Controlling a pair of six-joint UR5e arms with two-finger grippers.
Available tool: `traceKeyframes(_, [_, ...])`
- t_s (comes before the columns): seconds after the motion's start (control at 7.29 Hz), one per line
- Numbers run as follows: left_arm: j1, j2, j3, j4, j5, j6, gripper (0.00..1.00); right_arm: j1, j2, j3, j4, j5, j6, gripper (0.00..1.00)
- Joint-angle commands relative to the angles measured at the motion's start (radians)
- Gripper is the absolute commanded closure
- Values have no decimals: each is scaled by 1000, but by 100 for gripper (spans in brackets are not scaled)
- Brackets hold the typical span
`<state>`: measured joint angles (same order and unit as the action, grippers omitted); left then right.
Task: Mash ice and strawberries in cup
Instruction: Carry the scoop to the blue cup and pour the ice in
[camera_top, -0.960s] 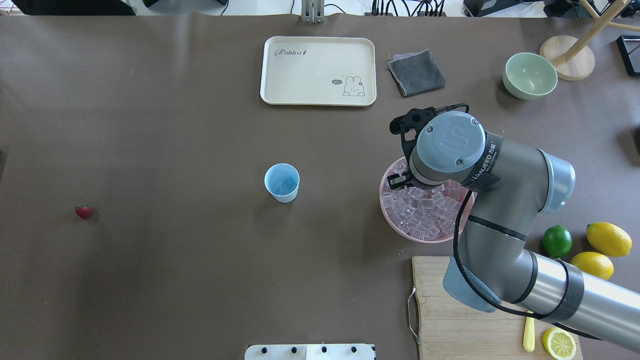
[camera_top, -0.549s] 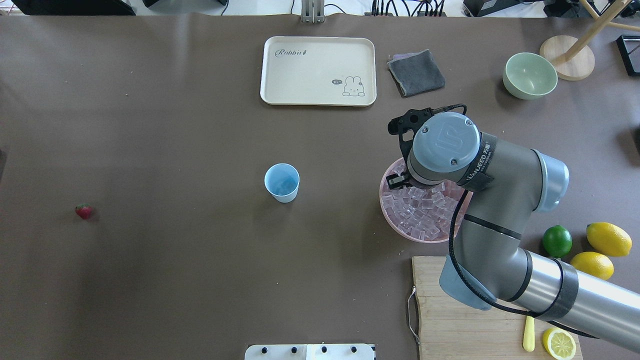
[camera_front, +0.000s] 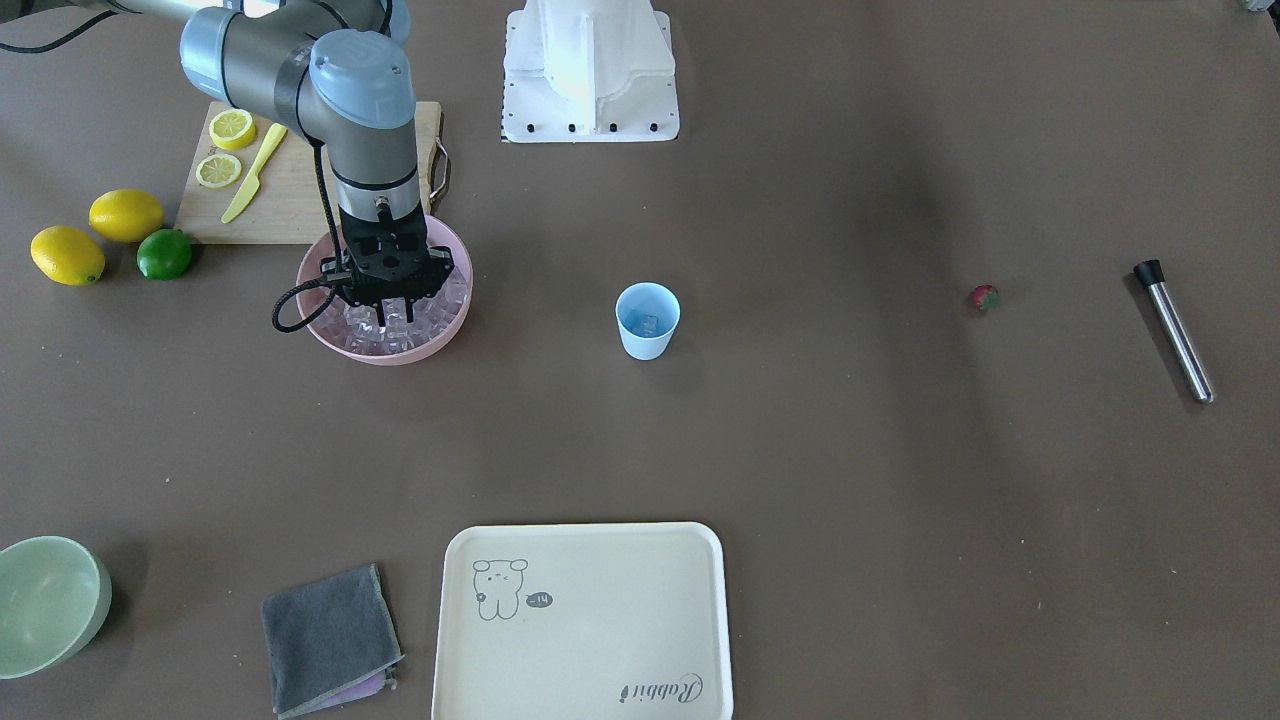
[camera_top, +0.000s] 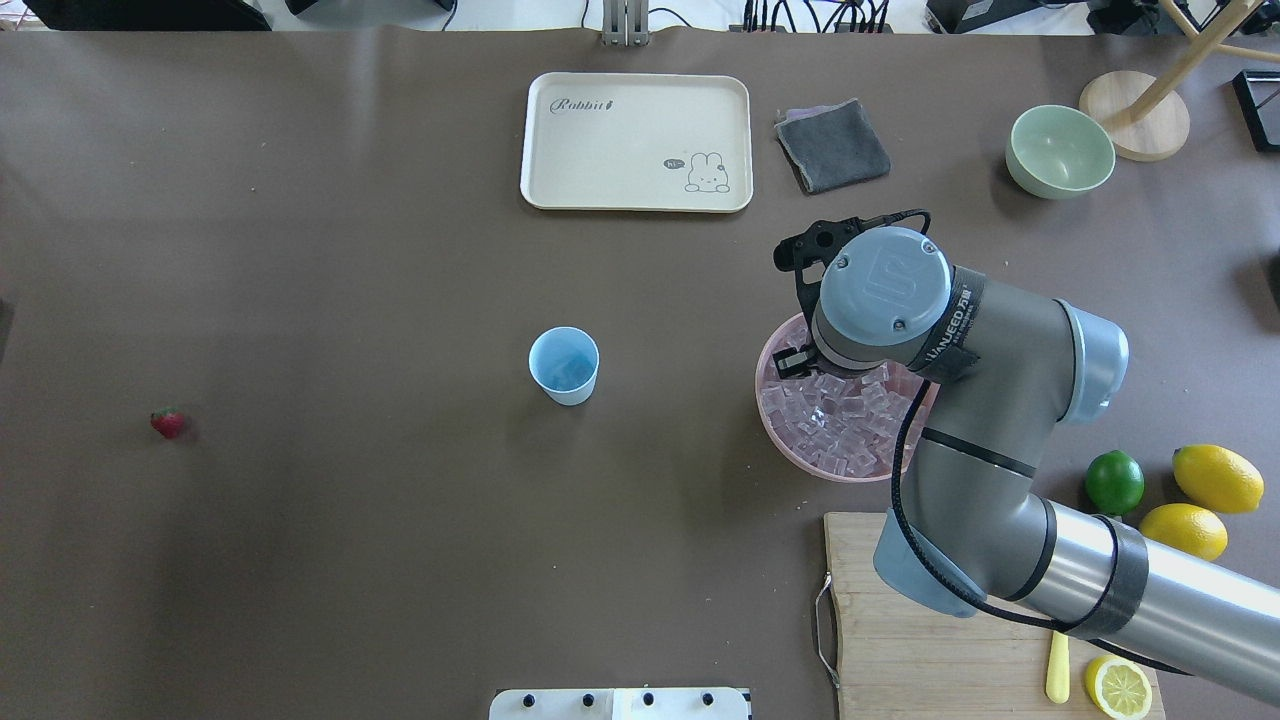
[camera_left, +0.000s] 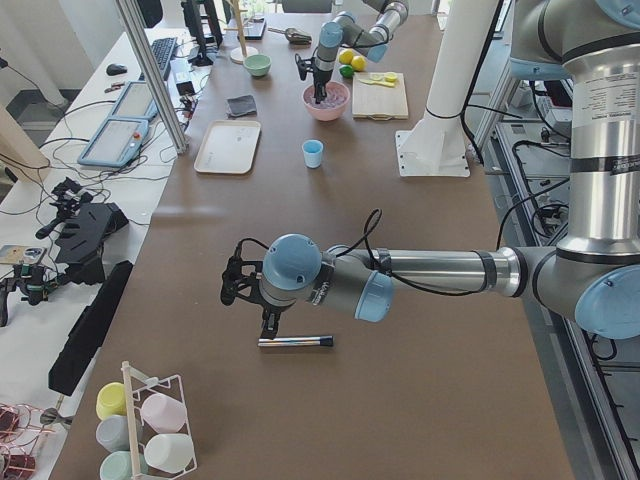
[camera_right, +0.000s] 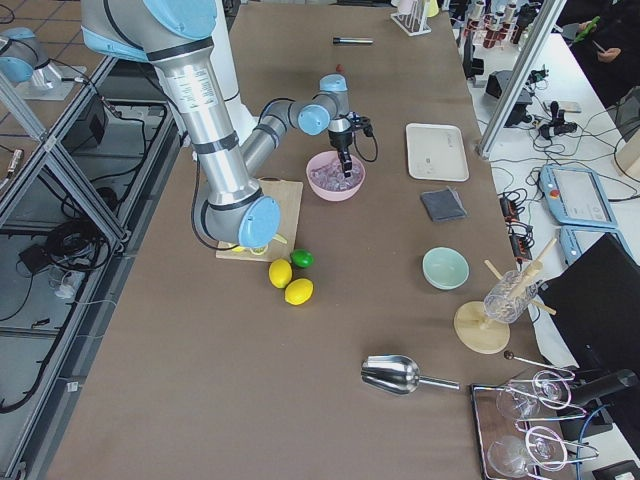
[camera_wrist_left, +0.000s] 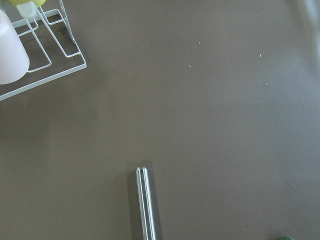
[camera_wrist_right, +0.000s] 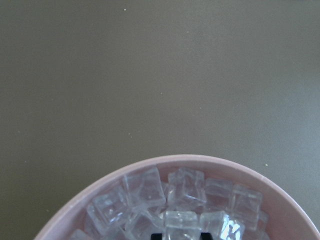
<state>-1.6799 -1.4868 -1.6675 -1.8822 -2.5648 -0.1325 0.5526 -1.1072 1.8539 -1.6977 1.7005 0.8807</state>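
The light blue cup (camera_top: 564, 365) stands upright mid-table, with one ice cube inside it in the front view (camera_front: 647, 322). The strawberry (camera_top: 168, 422) lies alone far to the left. The rest of the ice (camera_top: 840, 420) fills a pink bowl (camera_top: 830, 476). My right gripper (camera_front: 388, 315) points down into that bowl. In the right wrist view its fingertips are closing in on both sides of one ice cube (camera_wrist_right: 181, 222). My left gripper (camera_left: 270, 325) shows only in the left side view, hovering over a steel muddler (camera_left: 295, 342). I cannot tell whether it is open or shut.
A cream tray (camera_top: 636, 140), grey cloth (camera_top: 832, 145) and pale green bowl (camera_top: 1060, 150) lie along the far side. A cutting board (camera_top: 900, 620) with lemon halves, a lime (camera_top: 1114, 482) and lemons (camera_top: 1217, 478) sit by the right arm. A wire cup rack (camera_wrist_left: 40, 65) stands near the muddler (camera_wrist_left: 146, 205).
My right arm has shifted slightly to the left over the pink bowl, and the bowl has slid a little left with it. The cup and strawberry have not moved.
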Motion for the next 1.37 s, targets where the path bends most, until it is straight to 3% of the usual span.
traceKeyframes(0.0, [0, 0, 0, 0, 0, 1, 1, 4, 1, 8, 0, 2, -2, 85])
traceKeyframes(0.14, [0, 0, 0, 0, 0, 1, 1, 21, 12, 16, -3, 13, -2, 93])
traceKeyframes(0.41, [0, -1, 0, 0, 0, 1, 1, 49, 20, 68, -11, 25, -2, 93])
traceKeyframes(0.69, [0, -1, 0, 0, 0, -1, 1, 79, 138, 111, -106, 88, 13, 93])
traceKeyframes(1.23, [0, -3, 0, 2, 0, -1, 1, -92, 458, -206, -97, -15, 193, 97])
